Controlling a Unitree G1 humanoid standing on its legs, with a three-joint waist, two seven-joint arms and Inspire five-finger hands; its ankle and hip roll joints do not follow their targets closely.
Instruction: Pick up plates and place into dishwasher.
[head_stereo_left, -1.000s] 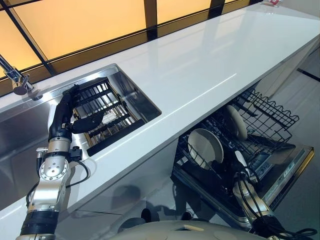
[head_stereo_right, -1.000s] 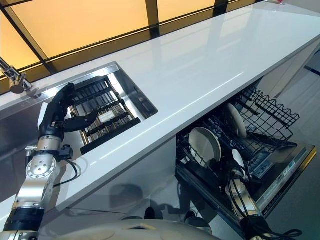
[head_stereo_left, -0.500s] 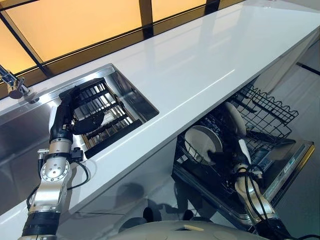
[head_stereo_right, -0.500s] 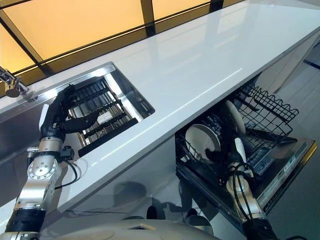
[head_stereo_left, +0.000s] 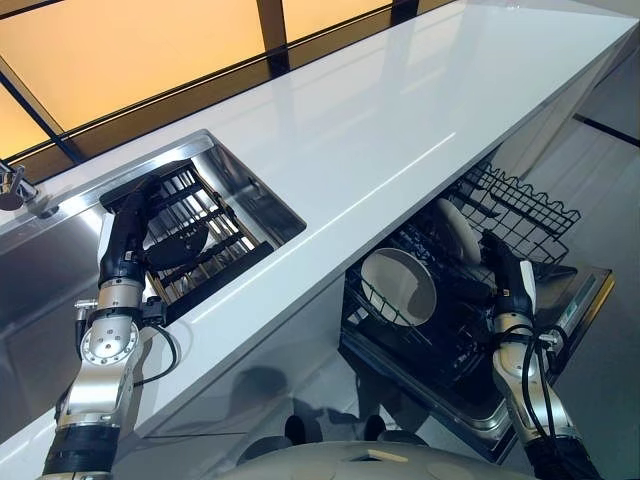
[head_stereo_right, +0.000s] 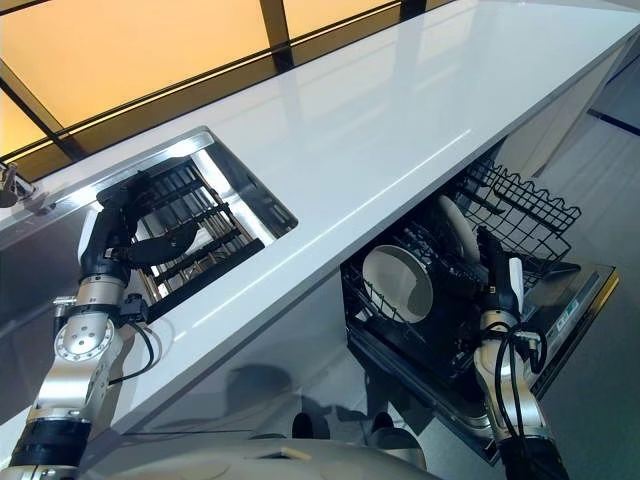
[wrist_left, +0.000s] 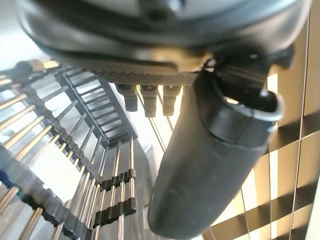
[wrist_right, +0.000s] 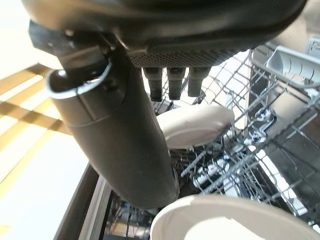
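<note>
Withdrawing: right hand (head_stereo_right: 497, 268) — against a second ago it has risen from low in the black wire dishwasher rack (head_stereo_right: 520, 215) to beside the plates, fingers straight, holding nothing.
Task objects: round cream ceramic plate (head_stereo_right: 398, 282) stands upright in the rack; a second cream plate (head_stereo_right: 455, 228) stands behind it.
Meaning: likely a plate just loaded — release done.
Left hand (head_stereo_left: 130, 225): over the dark slatted drying rack (head_stereo_left: 205, 240) in the steel sink (head_stereo_left: 40, 260), fingers relaxed, empty.
Writing: none legible.
</note>
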